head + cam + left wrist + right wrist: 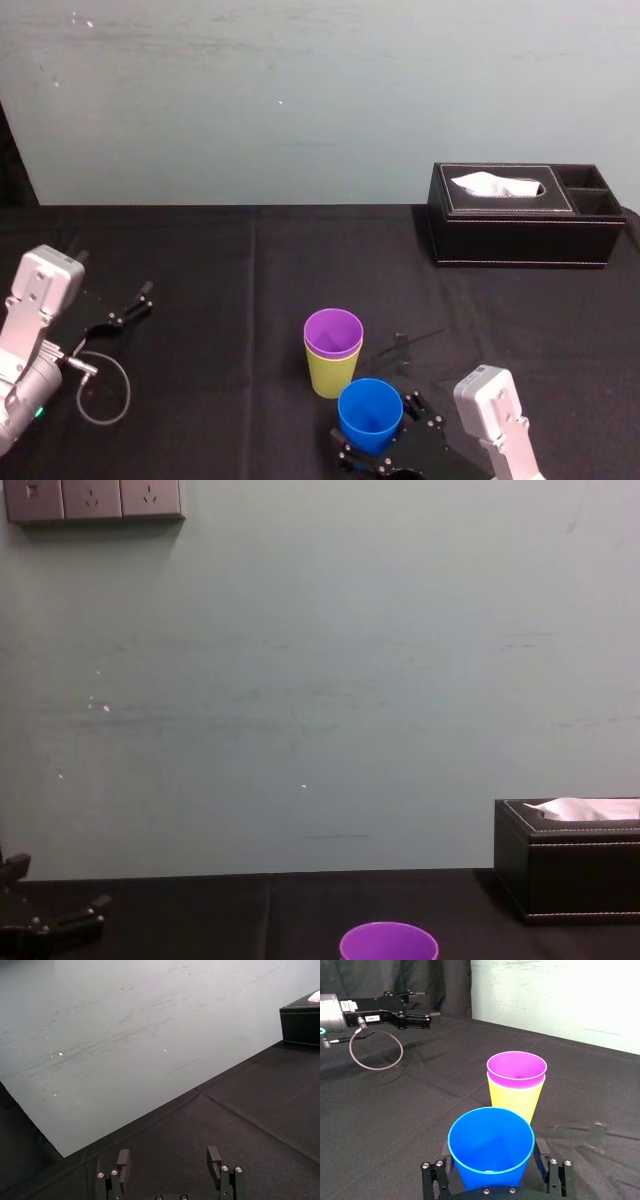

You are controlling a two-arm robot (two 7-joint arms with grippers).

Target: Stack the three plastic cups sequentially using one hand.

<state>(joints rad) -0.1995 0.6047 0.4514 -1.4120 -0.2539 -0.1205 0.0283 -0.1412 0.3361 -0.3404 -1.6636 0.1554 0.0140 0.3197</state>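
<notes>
1. Finding the right gripper (493, 1160) low at the near edge of the black tablecloth (200, 270), right of centre, open around the bright blue cup (368, 412), with one finger on each side of the cup wall.
2. Seeing the blue cup upright with its mouth up; being unable to tell whether its base is touching the cloth.
3. Locating the purple cup (333, 333) nested inside the yellow-green cup (328, 378), both upright near the middle of the table, with the purple rim sitting slightly above the yellow-green rim.
4. Placing the blue cup just beside that nested pair, on its nearer, right-hand side; being unable to tell whether they touch.
5. Noting the left gripper (169, 1160) at the left side of the table, well apart from all three cups, released, with its fingers spread and nothing between them.
6. Noting a grey cable loop (100, 392) hanging from the left arm.
7. Recording a black leather tissue box (525, 235) at the far right by the pale wall (300, 90), with white tissue showing at its slot, well apart from the cups.
</notes>
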